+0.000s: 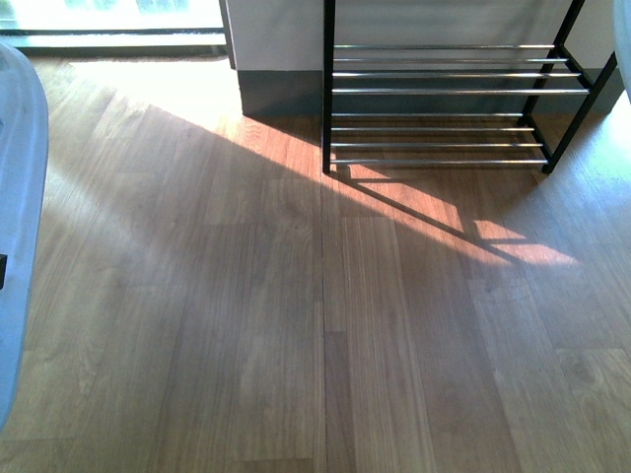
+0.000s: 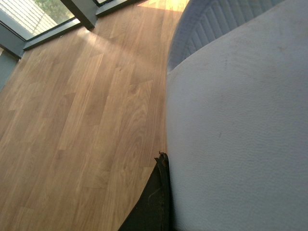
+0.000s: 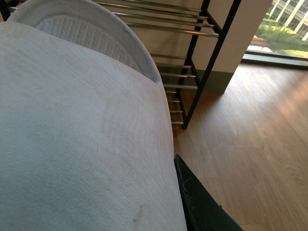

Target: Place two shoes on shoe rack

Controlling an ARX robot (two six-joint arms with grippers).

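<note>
A pale-blue slide (image 1: pixel 15 197) fills the left edge of the front view, held up off the floor. In the left wrist view the slide (image 2: pixel 240 134) covers the right half, and my left gripper (image 2: pixel 168 166) is shut on it; one black finger (image 2: pixel 154 202) presses its side and the other is hidden. My right gripper (image 3: pixel 179 166) is shut on a second pale-blue slide (image 3: pixel 72 144), again with a single black finger (image 3: pixel 192 197) showing. The shoe rack (image 1: pixel 444 91), black-framed with chrome bars, stands at the far right. Its bars (image 3: pixel 192 72) are well beyond the right slide's toe.
The wooden floor (image 1: pixel 325 315) stretches between me and the rack, crossed by a sunlit patch (image 1: pixel 434 207). A wall column with a grey base (image 1: pixel 281 89) stands just left of the rack. A floor-level window (image 1: pixel 108 15) lies at the far left.
</note>
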